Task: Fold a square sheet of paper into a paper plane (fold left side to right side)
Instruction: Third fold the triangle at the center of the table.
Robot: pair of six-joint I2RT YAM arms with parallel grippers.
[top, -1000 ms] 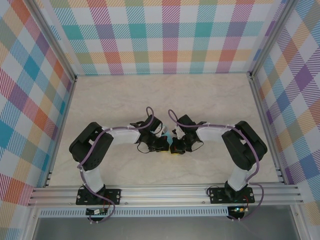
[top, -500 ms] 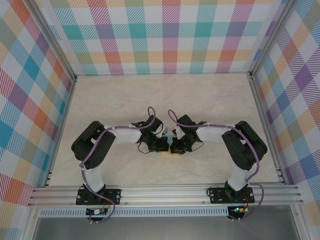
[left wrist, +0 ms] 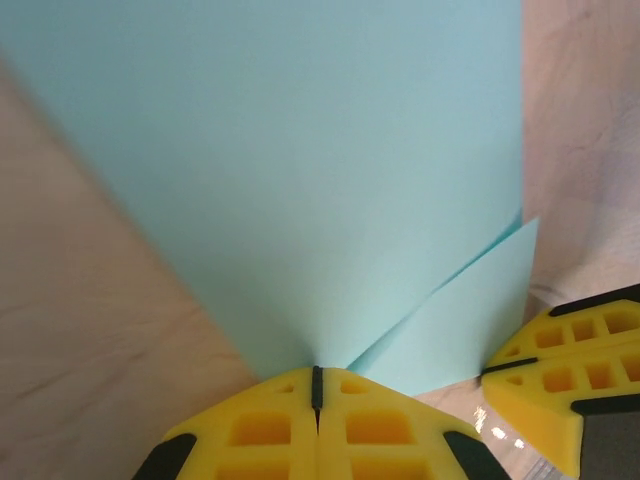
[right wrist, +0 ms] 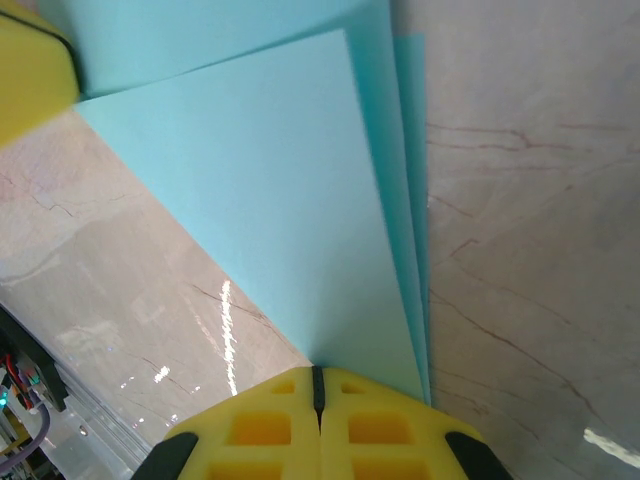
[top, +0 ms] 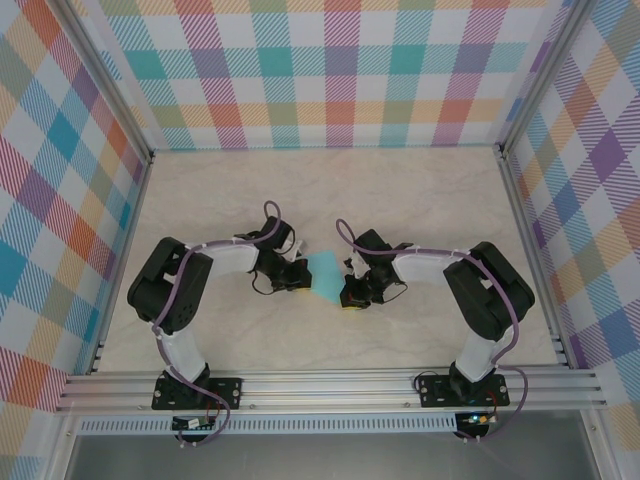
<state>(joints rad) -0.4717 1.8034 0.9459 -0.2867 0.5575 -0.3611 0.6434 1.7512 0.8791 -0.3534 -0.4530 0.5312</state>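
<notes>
The square sheet of paper [top: 325, 271] is light turquoise, folded into layers with a tapered outline, and lies low over the table between the two wrists. My left gripper [top: 299, 281] is shut on its left end; in the left wrist view the paper [left wrist: 300, 180] fans out from the closed yellow tips [left wrist: 316, 380]. My right gripper [top: 351, 297] is shut on the near right end. In the right wrist view the stacked layers [right wrist: 280, 180] run out from its closed tips [right wrist: 318, 382]. The other gripper's yellow fingers [left wrist: 560, 380] sit close by.
The marble-patterned table top [top: 420, 200] stretches behind and beside the arms. Plaid walls [top: 330, 80] enclose three sides, with aluminium rails [top: 330, 385] along the near edge. Both forearms arch inward toward the middle.
My left arm has swung left and slightly back, sliding along the edge of the paper away from the right gripper. The turquoise sheet now shows between the wrists. The right arm has stayed put.
</notes>
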